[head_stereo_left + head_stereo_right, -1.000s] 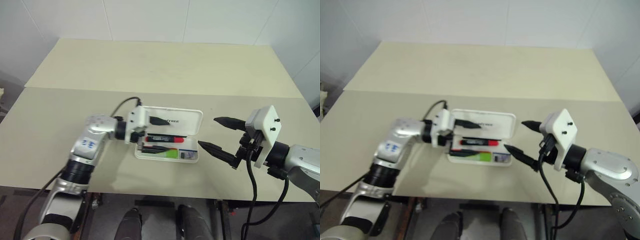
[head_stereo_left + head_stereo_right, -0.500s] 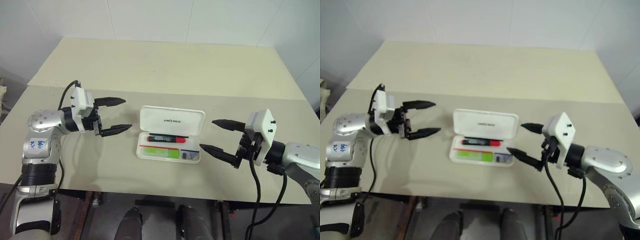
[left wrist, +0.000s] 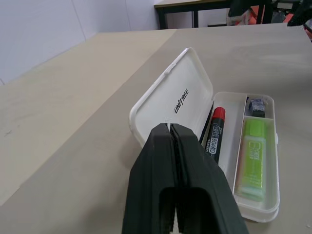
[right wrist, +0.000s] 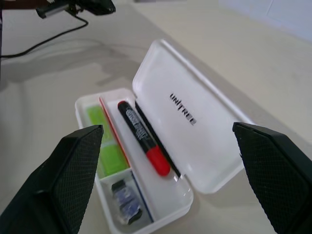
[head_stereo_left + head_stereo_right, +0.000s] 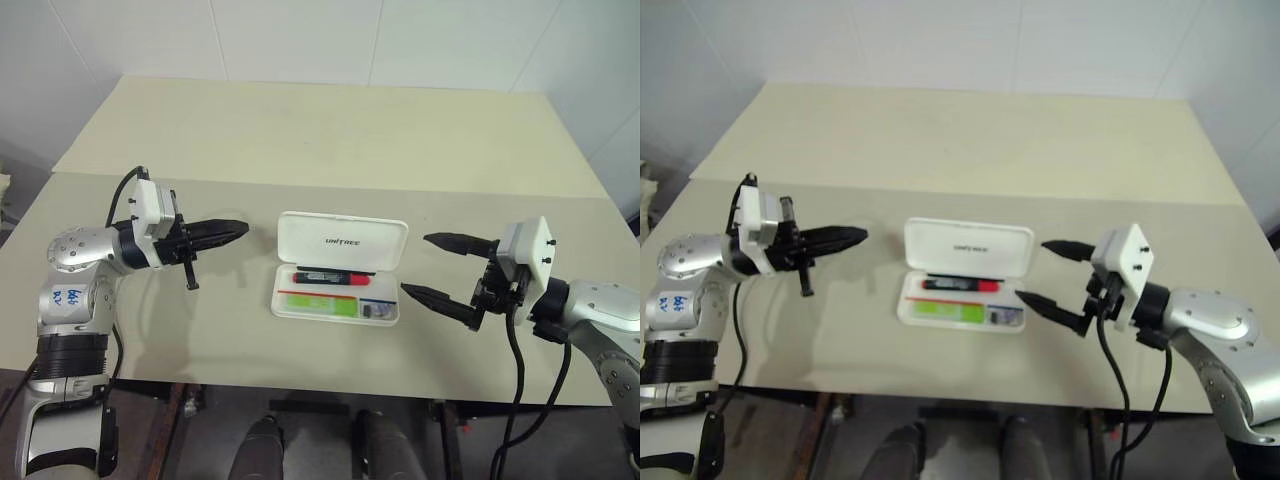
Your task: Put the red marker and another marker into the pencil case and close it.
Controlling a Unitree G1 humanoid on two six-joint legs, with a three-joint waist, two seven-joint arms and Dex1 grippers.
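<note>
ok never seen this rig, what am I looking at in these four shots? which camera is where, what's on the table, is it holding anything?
It is a two-armed humanoid robot at a pale table. The two wide pictures come from a stereo camera on its head, looking down over both arms. The other two come from cameras on the wrists, each looking along that arm's own jaws.

On the table lies a white pencil case, its lid open and leaning back. Inside are the red marker, a green highlighter and something small and dark in an end compartment.

The left gripper is shut on nothing, off to the case's side. The right gripper is open and empty, near the case's other end.
</note>
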